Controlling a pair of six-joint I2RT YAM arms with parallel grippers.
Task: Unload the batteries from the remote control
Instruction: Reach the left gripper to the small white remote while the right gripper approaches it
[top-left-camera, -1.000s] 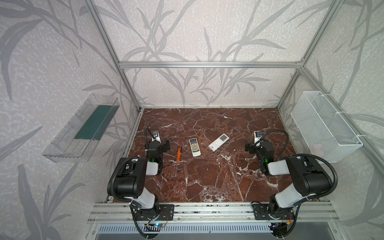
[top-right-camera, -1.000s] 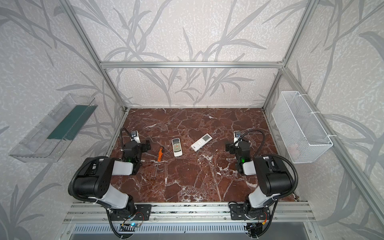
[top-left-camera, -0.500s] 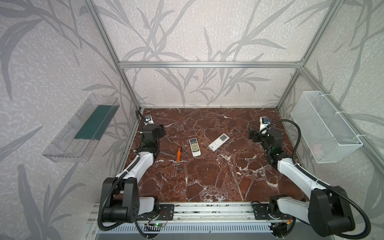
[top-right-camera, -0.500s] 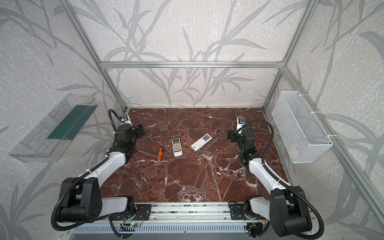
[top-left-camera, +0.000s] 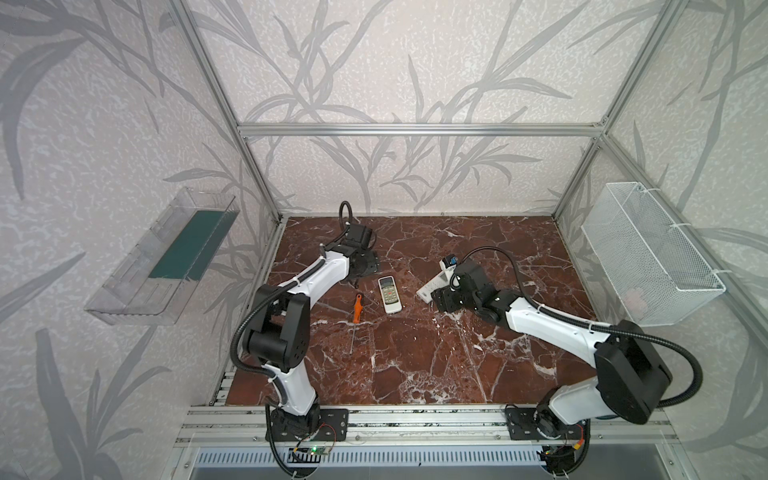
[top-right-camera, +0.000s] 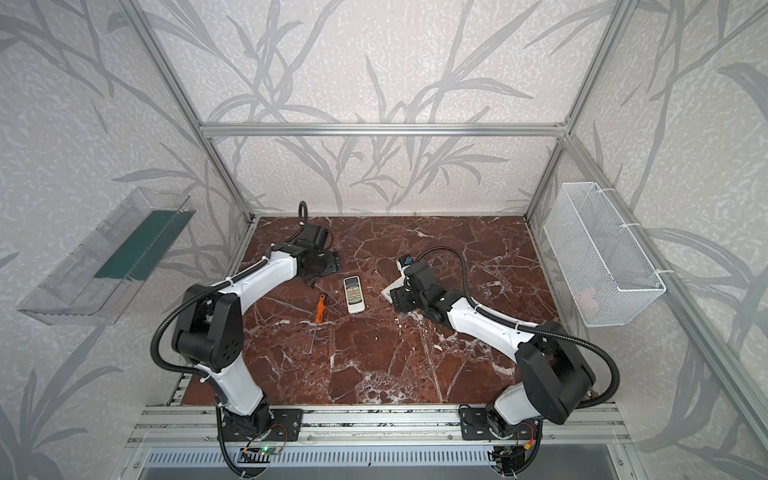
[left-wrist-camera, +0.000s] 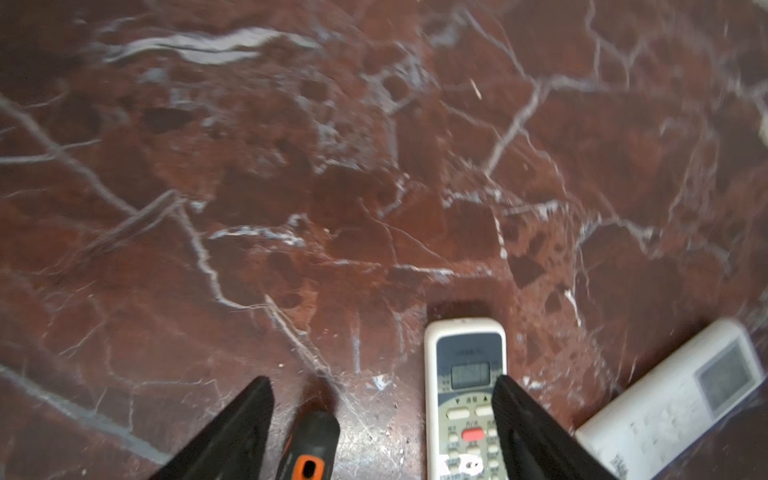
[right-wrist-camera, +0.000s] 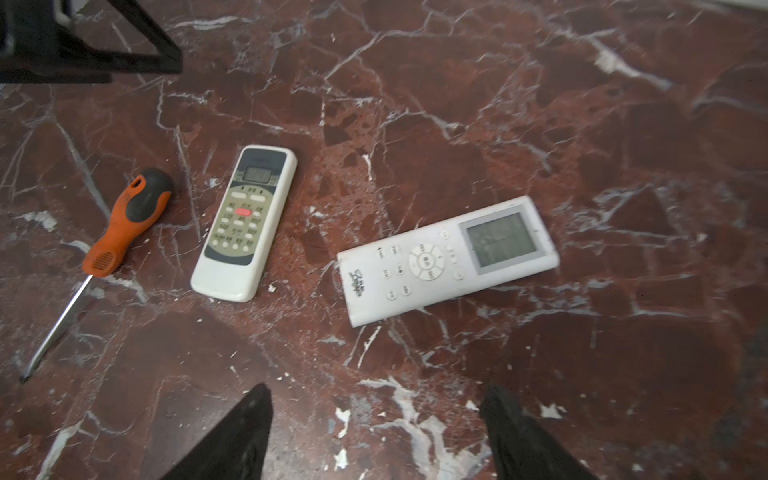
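1. Left claw (left-wrist-camera: 380, 380) and right claw (right-wrist-camera: 374, 388) have both swung in from the sides toward the middle of the table (top-left-camera: 415, 365). Remotes and screwdriver (top-left-camera: 356, 307) sit where they were.
2. Batteries: none in view. Both remotes lie buttons-up at mid-table in both top views. The small grey-faced remote (top-left-camera: 390, 294) is just right of the screwdriver. The long white remote (right-wrist-camera: 449, 259) is further right, apart and angled. The cells are presumably still inside, behind back covers that face the table.
3. Handling, my read: the remotes are light, rigid, smooth plastic and likely to skate on the marble. Grip across the narrow width by the long edges, then flip. The cells are small, hard and round, so they will roll; pinch mid-barrel.
4. Left claw: jaws spread wide, empty. In the left wrist view the screwdriver's handle end shows between the fingers at lower centre. One finger (left-wrist-camera: 532, 436) overlaps the small remote's face at lower right; I can't tell if it touches.
5. Right claw: jaws apart, empty, touching nothing. In the right wrist view the white remote lies ahead of it, centre-right of frame.
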